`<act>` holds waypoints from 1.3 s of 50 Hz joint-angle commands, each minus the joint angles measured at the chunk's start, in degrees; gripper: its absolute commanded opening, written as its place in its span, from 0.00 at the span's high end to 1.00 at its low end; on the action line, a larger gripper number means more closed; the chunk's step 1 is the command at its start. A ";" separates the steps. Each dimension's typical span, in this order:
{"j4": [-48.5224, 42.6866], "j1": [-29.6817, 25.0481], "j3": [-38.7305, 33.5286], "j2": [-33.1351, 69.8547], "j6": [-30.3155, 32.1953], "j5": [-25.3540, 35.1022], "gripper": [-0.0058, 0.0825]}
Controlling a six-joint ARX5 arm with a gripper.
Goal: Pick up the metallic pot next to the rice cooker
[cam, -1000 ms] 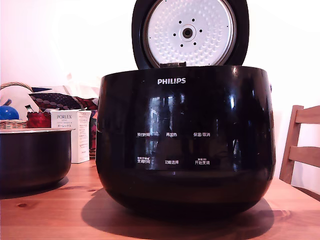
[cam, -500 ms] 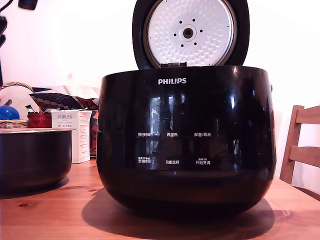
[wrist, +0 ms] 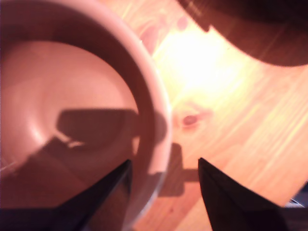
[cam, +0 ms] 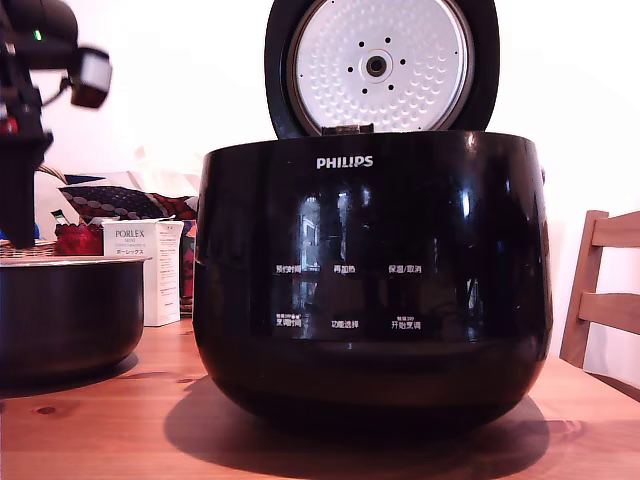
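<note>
**Overhead, fingers straddle the pot's rim**

Now the pot [cam: 65,315] sits on the wooden counter [cam: 120,430] at the exterior view's left, just beside the cooker [cam: 372,280] and apart from it. The cooker fills the middle of that view, its lid [cam: 380,65] raised upright so the dimpled silver plate faces the camera. The arm hangs above the pot at the exterior view's far left, its dark lower part ending just above the rim.

In the wrist view the gripper [wrist: 163,166] is spread wide and grasps nothing. One of the fingers [wrist: 113,185] lies over the pot's inside [wrist: 72,96], the other over the counter outside it, with the pale rim [wrist: 161,120] running between them. Whether either finger touches the rim cannot be told; the picture is blurred. The fingers' shadow falls across the pot's inner wall.

Behind the pot stand a white box [cam: 145,270] marked PORLEX, a red item [cam: 78,240] and patterned cloth [cam: 125,200]. A wooden chair [cam: 605,300] shows at the exterior view's right edge.
</note>
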 commanded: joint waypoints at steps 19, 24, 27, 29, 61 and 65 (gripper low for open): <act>3.82 -0.22 -0.52 7.17 1.36 -0.81 0.49; 4.39 -0.22 -0.52 7.28 1.99 -0.81 0.57; 4.37 -0.22 -0.52 7.28 2.43 -0.79 0.65; 4.35 -0.22 -0.52 7.28 2.43 -0.79 0.72; -0.48 -1.53 -0.50 5.86 3.91 -5.40 0.96; -0.59 -2.03 -0.50 4.22 3.96 -5.68 0.96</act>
